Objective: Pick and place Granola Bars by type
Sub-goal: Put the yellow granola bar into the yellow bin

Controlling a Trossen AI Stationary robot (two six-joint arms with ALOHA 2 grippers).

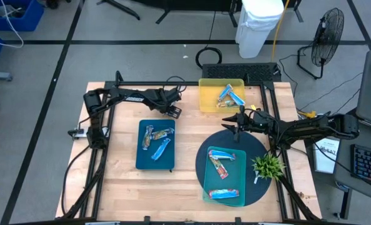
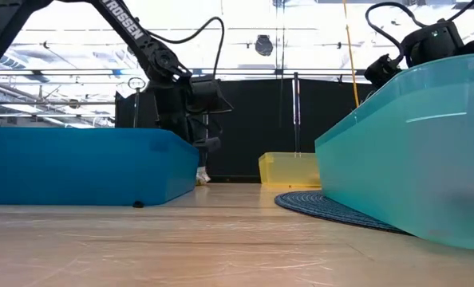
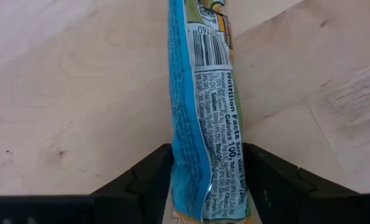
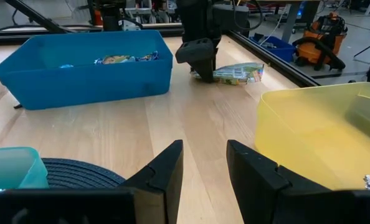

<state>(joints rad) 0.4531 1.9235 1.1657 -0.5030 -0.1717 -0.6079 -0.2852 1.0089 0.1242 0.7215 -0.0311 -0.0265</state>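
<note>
I see the left gripper (image 4: 200, 59) beside the blue tray (image 4: 85, 78), fingers apart astride a granola bar (image 3: 203, 118) lying lengthwise along its reach on the worktop (image 4: 172, 124).

A glossy, crinkled foil-like granola bar wrapper (image 3: 203, 118) lies on the pale, smooth-grained wooden table (image 3: 79, 93), beside translucent plastic bins, yellow (image 4: 322, 124) and dark blue (image 4: 85, 68).

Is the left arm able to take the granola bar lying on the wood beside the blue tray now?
Probably yes. The left gripper stands right at the granola bar on bare table, outside the blue tray; the bar lies between its open fingers, and nothing blocks it.
</note>
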